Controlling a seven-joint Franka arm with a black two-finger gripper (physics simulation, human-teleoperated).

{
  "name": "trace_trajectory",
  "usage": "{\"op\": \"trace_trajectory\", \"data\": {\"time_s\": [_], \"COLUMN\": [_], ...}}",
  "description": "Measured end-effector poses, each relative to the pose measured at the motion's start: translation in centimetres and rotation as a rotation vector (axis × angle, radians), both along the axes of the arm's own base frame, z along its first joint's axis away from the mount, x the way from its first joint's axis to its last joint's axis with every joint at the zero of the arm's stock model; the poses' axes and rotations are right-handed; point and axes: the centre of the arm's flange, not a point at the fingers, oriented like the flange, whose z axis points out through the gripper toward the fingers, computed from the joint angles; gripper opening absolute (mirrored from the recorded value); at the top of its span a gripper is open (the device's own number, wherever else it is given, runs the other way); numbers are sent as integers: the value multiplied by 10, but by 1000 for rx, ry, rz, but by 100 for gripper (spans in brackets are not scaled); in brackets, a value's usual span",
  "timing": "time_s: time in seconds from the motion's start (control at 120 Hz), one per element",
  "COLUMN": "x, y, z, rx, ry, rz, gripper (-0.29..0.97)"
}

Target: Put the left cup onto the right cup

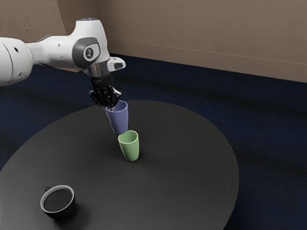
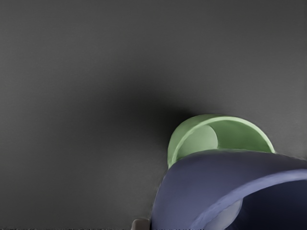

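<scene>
Holding blue cup [image 1: 118,120] tilted, gripper [image 1: 109,103] jaws clamped on its rim, just above green cup [image 1: 129,145], centre-left of frame.

Light was dim and soft, coming from above. A faint shadow lay on the dark bench [image 1: 192,158] beside the green cup [image 1: 129,145]. In the wrist view, a broader, softer one spread near the blue cup [image 2: 225,187].

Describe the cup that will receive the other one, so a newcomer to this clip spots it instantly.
Start at the round black table; near its middle stands a green cup, upright and open at the top. It is the only green thing there: the purple cup hangs tilted above it in the claw, and the black mug sits apart near the table's front edge.
</scene>
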Motion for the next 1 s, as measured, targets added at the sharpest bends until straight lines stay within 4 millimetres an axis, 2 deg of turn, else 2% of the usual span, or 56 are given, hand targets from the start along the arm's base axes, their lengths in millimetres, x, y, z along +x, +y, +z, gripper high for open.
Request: {"op": "trace_trajectory", "data": {"time_s": [0.367, 0.717, 0.883, 1.0], "x": [6, 12, 13, 13], "y": [-20, -19, -19, -19], "z": [-24, -42, -42, -39], "rx": [-1, 1, 0, 1], "ry": [29, 30, 19, 12], "rz": [45, 89, 102, 108], "gripper": [-11, -10, 27, 44]}}
